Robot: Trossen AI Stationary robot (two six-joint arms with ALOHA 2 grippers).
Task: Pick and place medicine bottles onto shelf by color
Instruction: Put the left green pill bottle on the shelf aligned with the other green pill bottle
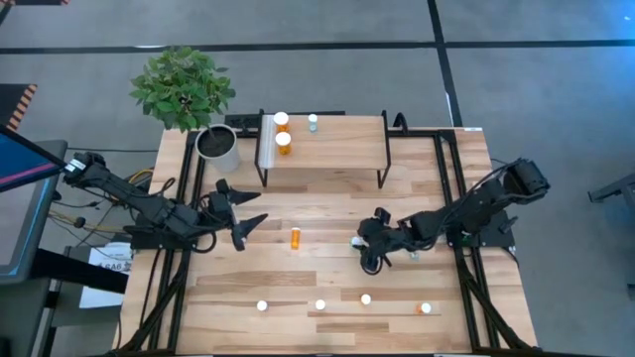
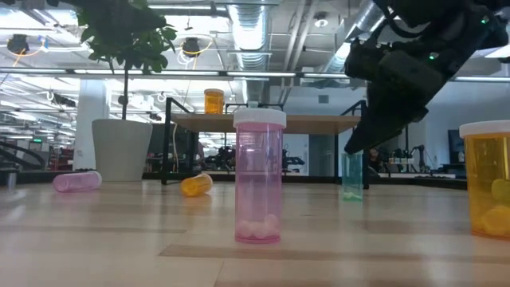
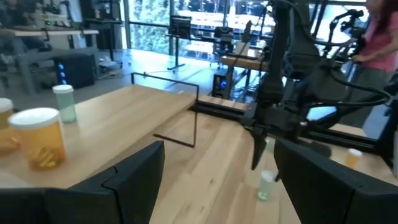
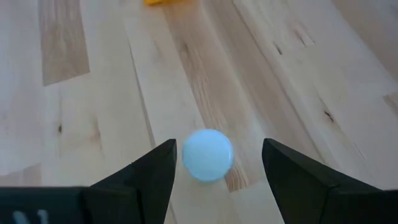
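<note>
The shelf (image 1: pixel 327 149) stands at the table's far side and carries two orange medicine bottles (image 1: pixel 283 132) and a pale teal one (image 1: pixel 313 121) at its left end. A pale teal bottle (image 4: pixel 208 154) stands upright on the table. My right gripper (image 4: pixel 219 148) hangs over it, slanting down, open, with a finger on either side of the cap and clear of it. My left gripper (image 1: pixel 260 206) is open and holds nothing; it hovers level, left of the shelf's front, facing the table's right. An orange bottle (image 1: pixel 295 237) lies on its side between the arms.
A potted plant in a white pot (image 1: pixel 218 147) stands left of the shelf. Several bottles stand near the table's front edge, among them a pink one (image 2: pixel 259 175) and an orange one (image 2: pixel 488 179). A pink bottle (image 2: pixel 77 181) lies on its side at the left.
</note>
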